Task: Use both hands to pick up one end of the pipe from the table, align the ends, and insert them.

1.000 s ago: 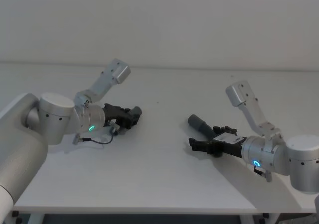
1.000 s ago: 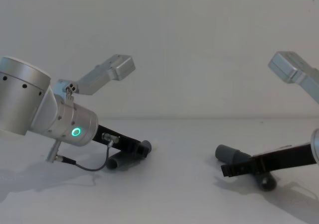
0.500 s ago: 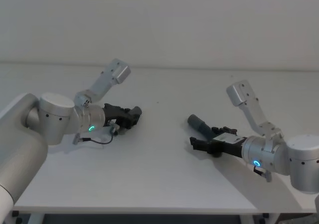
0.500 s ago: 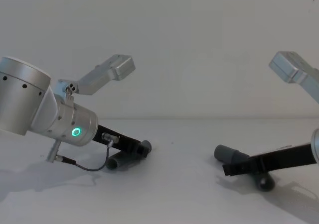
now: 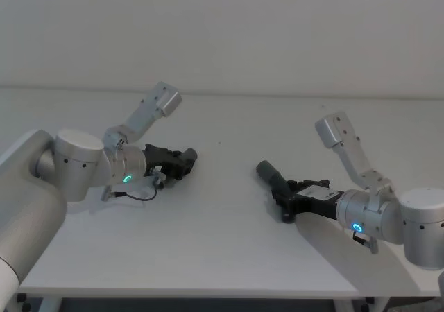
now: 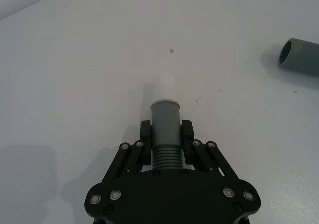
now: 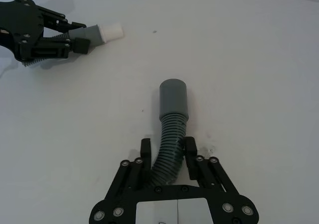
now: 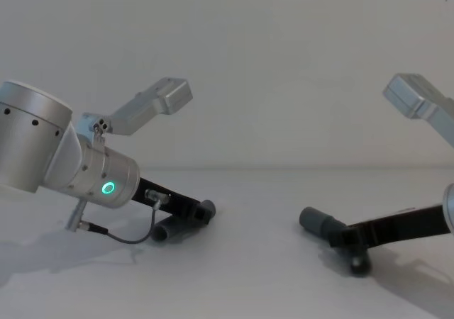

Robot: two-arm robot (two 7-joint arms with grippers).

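the black plastic left gripper (image 5: 182, 161) (image 6: 166, 134) (image 8: 195, 209) is sitting low over the plain matte white table (image 5: 208, 249), on the robot's left side, with its fingers (image 6: 145, 133) drawn in tight on either side of the short dark grey ribbed tube piece (image 6: 165, 118) (image 7: 88, 33) (image 5: 188, 155). it is clamping that piece on the smooth section just ahead of the ribbing, and the narrow whitish tip (image 6: 164, 87) (image 7: 110, 32) is sticking out past the fingertips, close above the table surface. the black plastic right gripper (image 5: 284, 200) (image 7: 168, 152) (image 8: 352, 242) is reaching in from the robot's right, also low, and its fingers (image 7: 190, 150) are closing in against both sides of the longer dark grey ribbed tube piece (image 7: 171, 134) (image 5: 272, 177) (image 8: 333, 231). that piece is curving forward out of the gripper, and its smooth wide grey collar (image 7: 173, 99) (image 5: 264, 168) (image 8: 313, 220) (image 6: 299, 56) is pointing away from the wrist. in the chest view the collar is angling slightly upward while the other end of the piece is hanging down by the table under the fingers. the whitish tip and the collar are lying well apart, with bare table between them, and they are not lined up with each other.
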